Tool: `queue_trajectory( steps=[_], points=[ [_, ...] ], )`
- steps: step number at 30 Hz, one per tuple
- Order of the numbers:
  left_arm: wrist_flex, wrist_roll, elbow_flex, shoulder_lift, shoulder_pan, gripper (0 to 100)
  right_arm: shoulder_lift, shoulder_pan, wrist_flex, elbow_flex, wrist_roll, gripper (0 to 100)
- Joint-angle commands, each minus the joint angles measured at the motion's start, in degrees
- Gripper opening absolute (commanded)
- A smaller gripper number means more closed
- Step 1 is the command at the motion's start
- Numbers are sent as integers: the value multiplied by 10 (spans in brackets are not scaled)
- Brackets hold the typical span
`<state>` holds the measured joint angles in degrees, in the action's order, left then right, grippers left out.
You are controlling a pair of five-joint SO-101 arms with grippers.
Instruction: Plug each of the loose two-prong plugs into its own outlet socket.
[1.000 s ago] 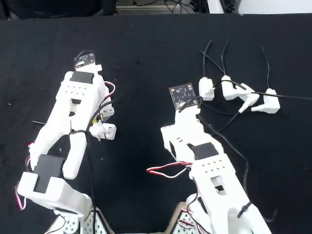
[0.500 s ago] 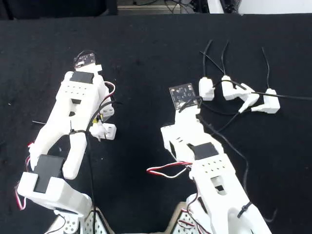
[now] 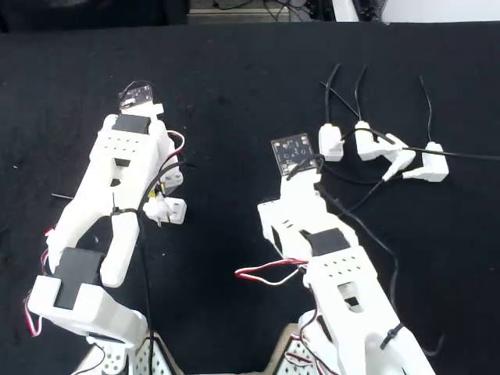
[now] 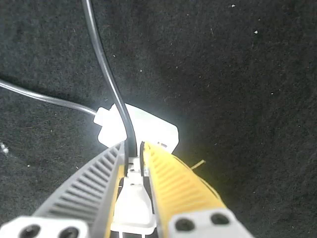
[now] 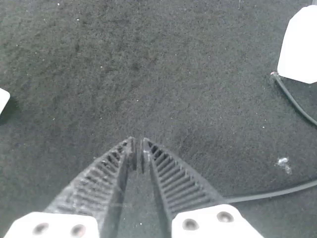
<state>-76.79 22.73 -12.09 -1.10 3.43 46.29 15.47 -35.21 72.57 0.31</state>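
Change: nothing has moved over the last second; in the high view both arms and all the white pieces sit as before.
Left gripper [image 4: 132,148]: clenched on a white plug [image 4: 132,198] at lower centre of the left wrist view.
Socket [image 4: 153,128]: at mid-frame, just ahead of the plug; whether the prongs are seated is hidden.
Right gripper [image 5: 137,146]: pressed closed on nothing.
Other plugs and sockets [image 3: 432,162]: upper right of the high view.
Meaning: probably a pause at the first insertion, with most of the task left.

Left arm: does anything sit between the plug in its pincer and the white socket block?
No separate obstacle shows. The plug sits clamped in the left pincer, whose tips reach the white socket block. One black cable runs out from between the tips and across the block.
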Motion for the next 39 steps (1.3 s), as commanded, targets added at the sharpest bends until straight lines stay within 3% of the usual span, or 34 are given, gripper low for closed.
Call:
queue_trajectory(
  steps=[1,34,39],
  points=[
    [4,0,3,29,8,30,12,-8,11,-12,-4,18],
    [3,0,1,29,40,30,12,-8,11,-12,-4,18],
    [11,0,-18,30,78,30,12,-8,11,-12,-4,18]
  ],
)
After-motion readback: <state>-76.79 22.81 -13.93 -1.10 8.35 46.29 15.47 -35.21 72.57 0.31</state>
